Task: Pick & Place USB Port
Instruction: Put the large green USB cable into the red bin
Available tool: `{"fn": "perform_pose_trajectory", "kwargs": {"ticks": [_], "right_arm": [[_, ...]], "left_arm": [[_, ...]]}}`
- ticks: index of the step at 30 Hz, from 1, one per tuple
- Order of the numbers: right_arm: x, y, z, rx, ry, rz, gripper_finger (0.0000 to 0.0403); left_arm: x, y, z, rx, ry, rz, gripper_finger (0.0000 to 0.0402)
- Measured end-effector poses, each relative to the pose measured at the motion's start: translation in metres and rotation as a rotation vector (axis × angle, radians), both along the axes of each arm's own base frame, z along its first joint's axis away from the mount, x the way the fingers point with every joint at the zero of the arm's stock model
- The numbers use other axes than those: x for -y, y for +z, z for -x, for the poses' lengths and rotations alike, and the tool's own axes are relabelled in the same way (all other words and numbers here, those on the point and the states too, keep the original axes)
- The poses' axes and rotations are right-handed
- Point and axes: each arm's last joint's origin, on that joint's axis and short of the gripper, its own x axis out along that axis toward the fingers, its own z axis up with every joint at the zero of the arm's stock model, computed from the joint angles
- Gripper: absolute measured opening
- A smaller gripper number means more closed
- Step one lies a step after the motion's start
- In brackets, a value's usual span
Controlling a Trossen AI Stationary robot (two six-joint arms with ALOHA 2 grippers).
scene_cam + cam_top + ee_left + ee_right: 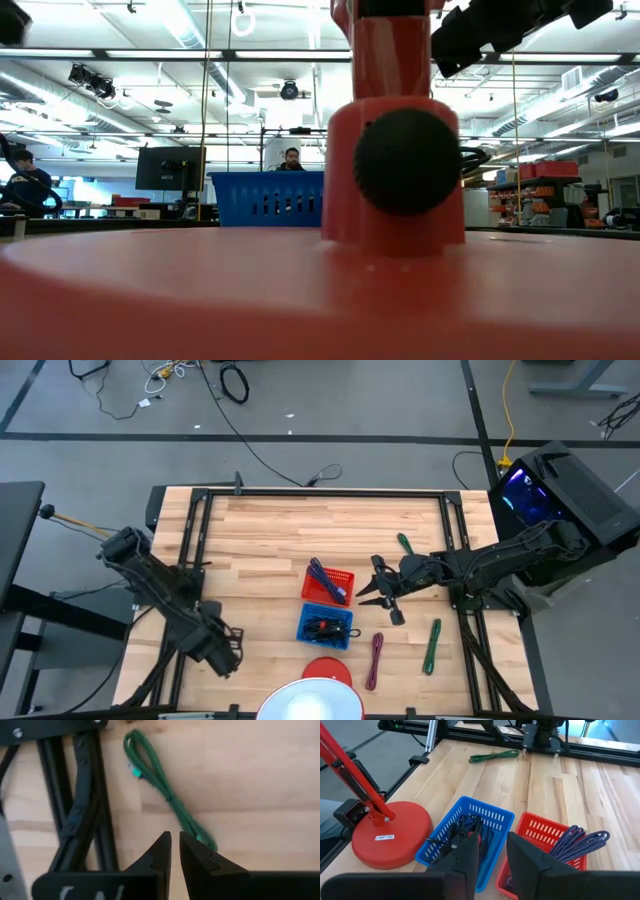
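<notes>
the right pincer point(385, 597) hangs over the wooden desk point(270, 530) just to the right of the red basket point(340, 577), its fingers a narrow way apart with nothing between them. in the right wrist view those fingers point(470, 855) point down over the seam between the two baskets.

taking the red basket as the landmark: it holds a coil of blue-purple cable point(580, 842) that spills over its rim. the blue basket point(326, 625) sits touching it on the side nearer the lamp, with a bundle of black cable point(328, 628) inside. just past the blue basket stands the round red lamp base point(325, 670).

to the right of the blue basket, on the lamp side of the right pincer, a purple cable point(375, 659) lies loose on the desk, and farther right a green cable point(432, 645). another green cable point(405, 544) lies up and right of the red basket, near the right arm.

the left pincer point(228, 650) is on the move well to the left of the baskets, at the desk's left frame rail point(190, 540); its fingers point(161, 851) are nearly together, gripping nothing, with a green cable point(160, 780) on the wood beyond them.

in the low view the lamp base fills the foreground, the blue basket point(266, 198) behind it.
</notes>
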Motion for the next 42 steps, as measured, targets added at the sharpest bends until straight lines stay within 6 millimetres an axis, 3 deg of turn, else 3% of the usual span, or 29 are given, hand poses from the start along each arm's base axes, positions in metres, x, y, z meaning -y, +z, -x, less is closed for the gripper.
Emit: {"fn": "perform_pose_trajectory", "kwargs": {"ticks": [4, 11, 26, 35, 42], "right_arm": [[0.0, -0.001, 0.0, -0.01, 0.001, 0.003, 0.0102], [0.0, -0.003, 0.001, -0.027, 0.004, 0.013, 0.0102], [0.0, -0.004, 0.002, -0.046, 0.014, 0.029, 0.0102], [0.0, -0.005, 0.003, -0.048, 0.017, 0.029, 0.0102], [-0.004, -0.005, 0.004, -0.049, 0.035, 0.033, 0.0102]], "left_arm": [[-0.001, -0.02, -0.003, 0.042, 0.014, 0.038, 0.0044], [-0.008, -0.032, -0.009, 0.028, 0.055, 0.076, 0.0049], [-0.021, -0.034, -0.016, -0.018, 0.127, 0.024, 0.0178], [-0.022, -0.061, -0.028, -0.136, 0.201, -0.025, 0.0177], [-0.014, -0.069, -0.03, -0.142, 0.209, 0.015, 0.0177]]}}
